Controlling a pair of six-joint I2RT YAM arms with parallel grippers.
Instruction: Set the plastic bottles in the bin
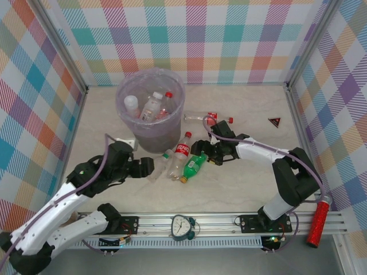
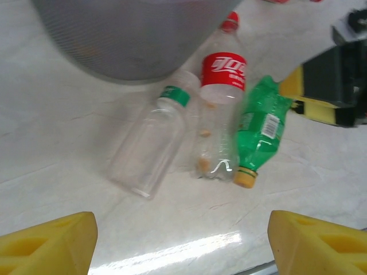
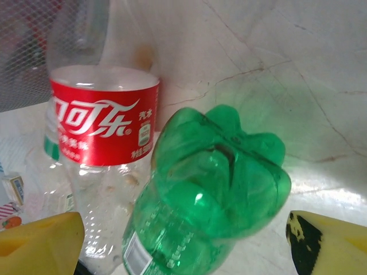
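Item 1. Large round bin lined with a translucent lilac plastic bag [image 1: 153,137]: upright at the far left of the pale marbled tabletop [image 1: 246,183]; several clear plastic bottles [image 1: 152,107] lie inside.

Item 2. Clear plastic bottle with a red label and red cap [image 1: 181,153]: lying just in front of the bin.

Item 3. Green plastic bottle with a yellow cap [image 1: 194,167]: lying against item 2's right side.

Item 4. Clear plastic bottle with a green neck band [image 1: 159,166]: lying just left of item 2.

Item 5. Clear red-capped bottle [image 1: 207,118]: lying right of the bin.

Item 6. Left tool [image 2: 183,246]: fingers apart, empty, near item 4.

Item 7. Right tool [image 3: 183,246]: fingers spread either side of item 3's base, gaps visible.
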